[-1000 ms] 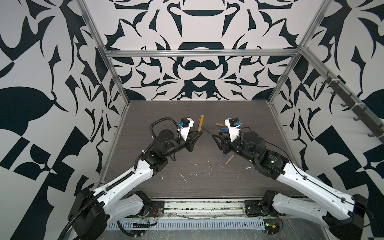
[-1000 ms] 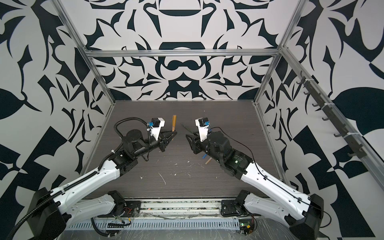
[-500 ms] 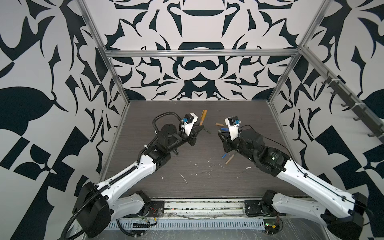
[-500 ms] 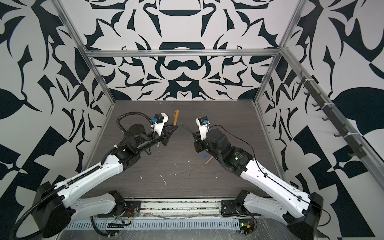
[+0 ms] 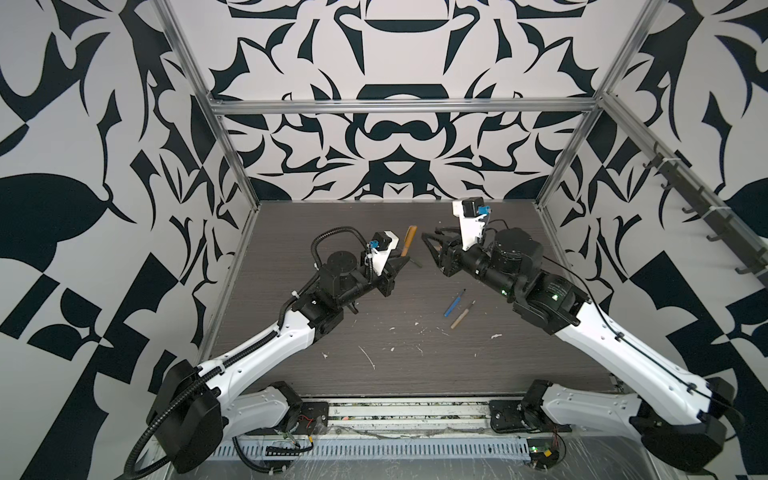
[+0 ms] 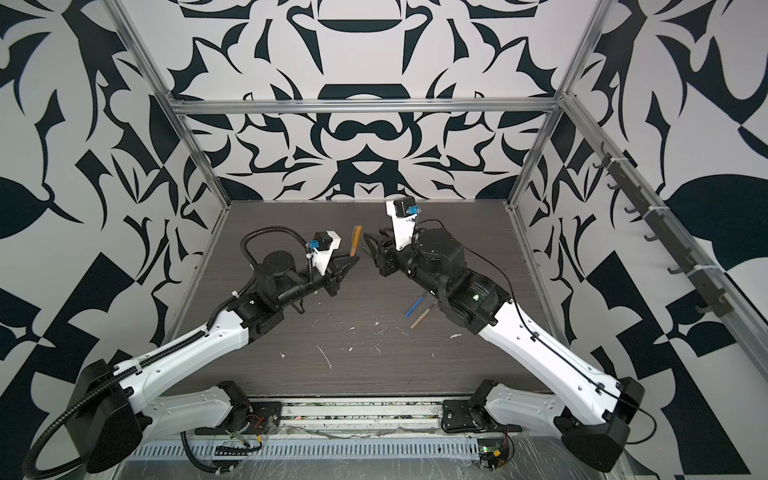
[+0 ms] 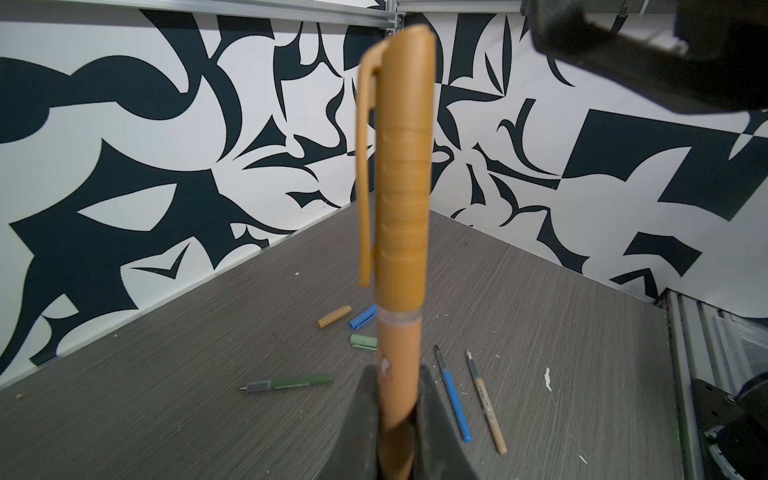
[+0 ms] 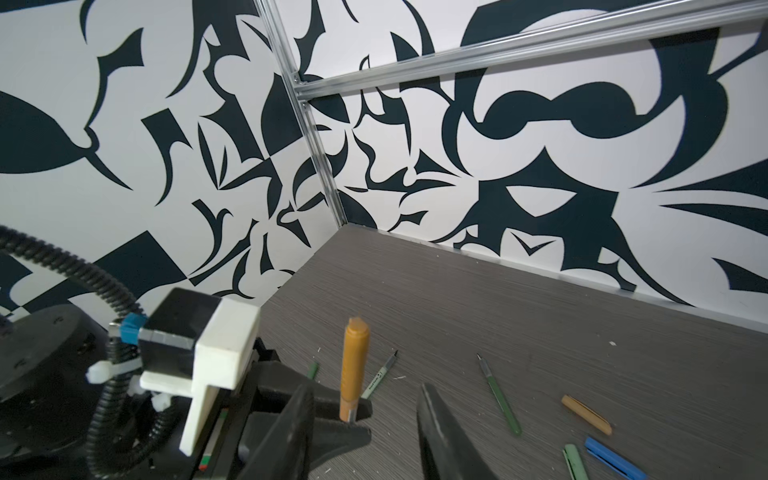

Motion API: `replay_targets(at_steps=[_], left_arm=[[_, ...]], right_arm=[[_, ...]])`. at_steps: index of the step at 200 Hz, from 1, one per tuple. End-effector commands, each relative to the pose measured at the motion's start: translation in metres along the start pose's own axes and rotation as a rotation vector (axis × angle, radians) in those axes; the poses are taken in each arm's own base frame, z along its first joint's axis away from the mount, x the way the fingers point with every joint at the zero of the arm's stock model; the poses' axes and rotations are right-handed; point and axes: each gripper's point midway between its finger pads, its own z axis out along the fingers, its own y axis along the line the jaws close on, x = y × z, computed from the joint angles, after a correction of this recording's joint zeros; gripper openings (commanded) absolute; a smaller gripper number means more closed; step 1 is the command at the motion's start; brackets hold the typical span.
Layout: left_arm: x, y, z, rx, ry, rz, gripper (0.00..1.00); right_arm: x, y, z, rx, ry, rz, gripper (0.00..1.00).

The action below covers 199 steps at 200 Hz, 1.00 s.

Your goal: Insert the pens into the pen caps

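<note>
Ochre pen (image 7: 399,353) stood upright, pinched in the closed left gripper (image 7: 397,399), ochre cap (image 7: 401,166) fully seated. Right gripper (image 8: 365,388) gaped empty alongside. One pair done, I judged. Blue pen (image 7: 455,401), tan pen (image 7: 486,407) and green pen (image 7: 291,382) lay bare on the table (image 7: 166,395). Tan cap (image 7: 334,316), blue cap (image 7: 363,318) and green cap (image 7: 363,340) lay loose.

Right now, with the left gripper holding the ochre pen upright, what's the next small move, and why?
Probably bring the right gripper in to the ochre pen's cap and close on it, while the left gripper holds the pen still. Its cap looks seated, and the right gripper stands open, apart from it; the blue pen and the tan pen lie uncapped.
</note>
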Motion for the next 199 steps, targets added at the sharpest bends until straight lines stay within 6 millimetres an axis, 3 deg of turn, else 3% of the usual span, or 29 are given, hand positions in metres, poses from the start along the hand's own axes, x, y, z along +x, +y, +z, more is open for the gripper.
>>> replay_targets(at_steps=[1, 24, 48, 102, 120, 160, 183, 199], left_arm=[[-0.005, -0.005, 0.0, 0.025, -0.02, -0.011, 0.14], [-0.006, -0.005, -0.001, 0.025, -0.021, -0.014, 0.14], [-0.004, -0.006, 0.0, 0.031, -0.017, -0.013, 0.14], [-0.008, -0.009, -0.002, 0.042, -0.031, -0.017, 0.14], [-0.01, -0.007, -0.004, 0.028, -0.055, -0.018, 0.13], [-0.042, -0.004, -0.013, 0.01, -0.17, -0.099, 0.11], [-0.064, -0.007, -0.017, 0.024, -0.208, -0.122, 0.0], [-0.075, -0.004, -0.019, 0.007, -0.231, -0.132, 0.0]], right_arm=[[-0.031, 0.012, 0.005, -0.047, -0.089, -0.016, 0.44], [-0.031, 0.012, 0.019, -0.042, -0.086, -0.051, 0.44], [-0.025, 0.024, 0.031, -0.106, -0.043, -0.063, 0.41], [-0.015, 0.021, 0.036, -0.1, -0.022, -0.059, 0.1], [-0.008, 0.021, 0.038, -0.107, -0.003, -0.045, 0.04], [0.022, 0.018, 0.042, -0.134, 0.04, 0.001, 0.01], [0.042, 0.014, 0.041, -0.136, 0.065, 0.017, 0.0], [0.055, 0.012, 0.041, -0.139, 0.093, 0.023, 0.0]])
